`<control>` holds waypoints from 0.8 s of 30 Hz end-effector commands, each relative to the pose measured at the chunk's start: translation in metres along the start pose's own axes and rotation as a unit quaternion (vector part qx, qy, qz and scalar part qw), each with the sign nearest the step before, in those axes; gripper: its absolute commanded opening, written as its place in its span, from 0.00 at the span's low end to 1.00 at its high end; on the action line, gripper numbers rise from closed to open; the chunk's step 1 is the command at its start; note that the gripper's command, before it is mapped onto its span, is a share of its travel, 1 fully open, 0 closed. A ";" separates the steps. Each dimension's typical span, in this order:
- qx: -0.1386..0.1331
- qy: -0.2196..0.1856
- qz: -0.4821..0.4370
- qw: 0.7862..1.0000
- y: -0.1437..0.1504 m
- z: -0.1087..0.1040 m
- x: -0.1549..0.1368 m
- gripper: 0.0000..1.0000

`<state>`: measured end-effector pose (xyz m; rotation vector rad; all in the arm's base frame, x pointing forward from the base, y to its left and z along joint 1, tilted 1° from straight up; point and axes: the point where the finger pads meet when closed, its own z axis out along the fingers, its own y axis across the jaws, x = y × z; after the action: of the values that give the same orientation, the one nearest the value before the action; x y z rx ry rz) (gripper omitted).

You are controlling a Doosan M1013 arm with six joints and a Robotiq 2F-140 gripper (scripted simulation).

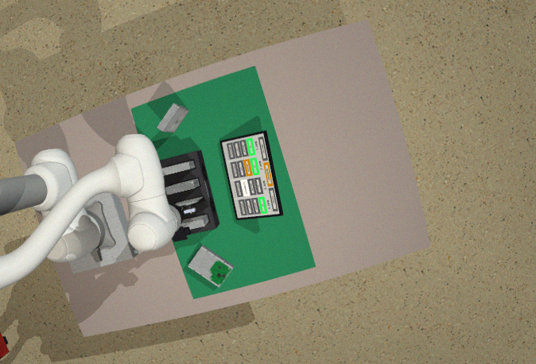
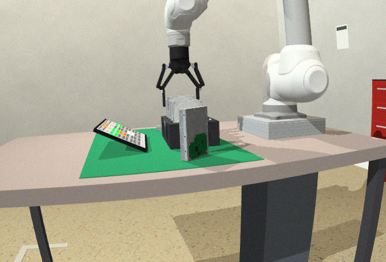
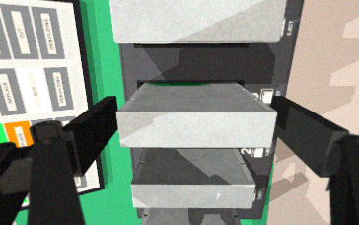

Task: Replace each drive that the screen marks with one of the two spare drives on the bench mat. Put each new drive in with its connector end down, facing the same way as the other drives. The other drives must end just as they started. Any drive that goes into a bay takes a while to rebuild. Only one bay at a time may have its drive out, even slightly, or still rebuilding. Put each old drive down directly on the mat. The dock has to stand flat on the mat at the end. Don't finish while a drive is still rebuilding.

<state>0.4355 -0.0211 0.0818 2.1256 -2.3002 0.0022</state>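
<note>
Open gripper straddles a drive in the dock

The gripper (image 1: 186, 206) (image 2: 180, 99) (image 3: 193, 111) points down over the dock (image 1: 209, 188) (image 2: 170, 136) (image 3: 212, 61), its two fingers apart and clamped on nothing. In the wrist view the fingertips stand at opposite ends of the straddled drive (image 1: 189, 201) (image 3: 196, 129), third along from the far end of the dock in the outside view. Whether either tip touches it cannot be told.

All four bays beneath the gripper have a drive standing in them. The end drive (image 1: 196, 222) (image 3: 197, 21) is on the outside camera's side of the gripper; the second drive (image 1: 182, 185) (image 3: 193, 195) and far drive (image 1: 178, 167) (image 3: 189, 216) are on the other side.

Both loose drives are on the green mat (image 1: 234, 98) (image 2: 116, 168) (image 3: 106, 54). The near spare (image 1: 211, 265) (image 2: 194, 133) stands upright in front of the gripper from the outside camera, green board showing; the far spare (image 1: 172, 118) (image 2: 158, 127) is behind it, past the dock.

Beside the gripper, on the side away from the arm's base (image 1: 79, 265) (image 2: 295, 127), the tilted screen (image 1: 251, 175) (image 2: 122, 135) (image 3: 71, 61) shows green, orange and white cells; the white one reads OUT, an orange one REPLACE. The desk (image 1: 341, 129) (image 2: 29, 160) (image 3: 323, 74) carries everything.
</note>
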 end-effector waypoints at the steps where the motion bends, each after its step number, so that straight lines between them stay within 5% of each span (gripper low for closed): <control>1: 0.000 0.000 0.000 1.000 0.000 0.006 0.000 0.89; 24: 0.000 0.000 0.000 1.000 0.000 0.020 0.000 0.89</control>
<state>0.4355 -0.0213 0.0613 2.1257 -2.3002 0.0023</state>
